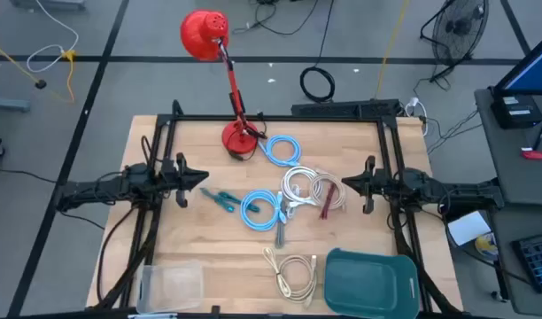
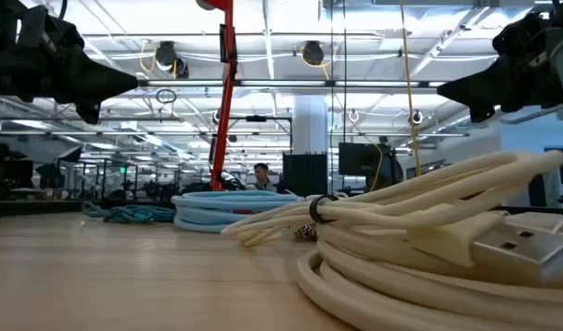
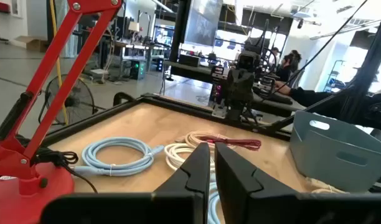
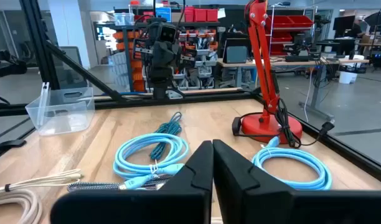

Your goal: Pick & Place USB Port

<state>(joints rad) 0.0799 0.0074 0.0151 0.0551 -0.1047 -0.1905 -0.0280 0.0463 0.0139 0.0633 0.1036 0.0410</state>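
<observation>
Cream USB cable (image 2: 429, 239), bundled in loops and cinched by a dark tie, is seen lying nearest the low camera, its flat plug (image 2: 502, 246) resting on the coils. On the wooden table (image 1: 191, 230) it sits just beside the teal bin (image 1: 370, 282), with the other coiled cables, light blue (image 1: 260, 209), white (image 1: 299, 186) and a dark red one (image 1: 328, 202), gathered farther from the bin, toward the red desk lamp (image 1: 240, 137). A clear container (image 1: 171, 285) is set well apart from the bin, along the same table edge. The left gripper (image 1: 200, 180) and right gripper (image 1: 349, 183) are held above the table on either side of the cable cluster, each with its fingers closed on nothing. The bundle is judged light, limp and liable to sag or uncoil when lifted; a hold across the tied section, where the loops are gathered, would likely be surest, the smooth plug being small and possibly slippery.
</observation>
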